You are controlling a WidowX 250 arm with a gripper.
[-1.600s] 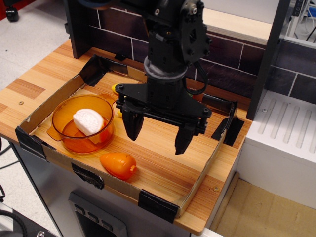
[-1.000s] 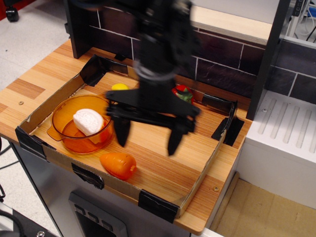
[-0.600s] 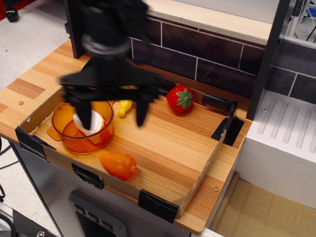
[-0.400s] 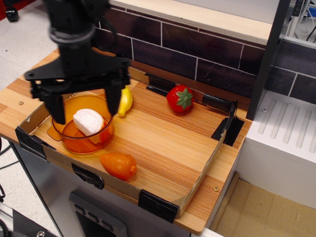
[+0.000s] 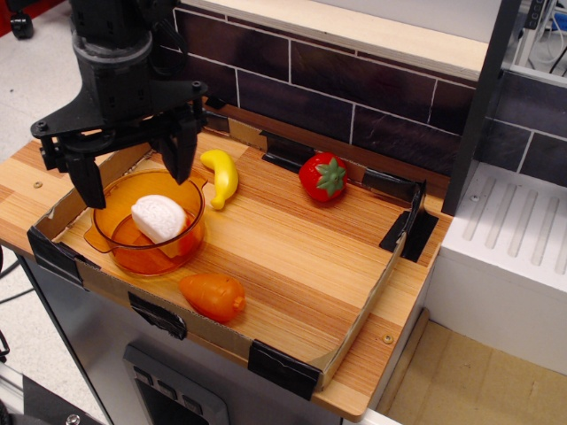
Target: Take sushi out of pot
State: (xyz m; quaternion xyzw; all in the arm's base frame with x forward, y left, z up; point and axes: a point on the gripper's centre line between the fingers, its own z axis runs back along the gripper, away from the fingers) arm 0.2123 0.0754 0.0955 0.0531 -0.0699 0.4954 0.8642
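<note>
The sushi [image 5: 159,218] lies tilted inside the orange pot [image 5: 120,235] at the tray's left end. I see mostly its white rice side; the orange top is turned down and barely shows. My black gripper [image 5: 135,178] hangs above the far rim of the pot with its jaws wide open and empty. One fingertip [image 5: 89,192] is over the pot's left side and the other [image 5: 183,168] over its right far rim. It touches neither pot nor sushi.
A shallow cardboard-walled tray [image 5: 354,328] on the wooden table holds an orange carrot toy [image 5: 213,296] at the front, a yellow banana [image 5: 221,175] right of the pot and a red strawberry [image 5: 322,176] further back. A dark brick wall stands behind.
The open gripper has swung from the middle of the tray leftward to above the pot, uncovering the banana and strawberry. The sushi and pot have not moved.
</note>
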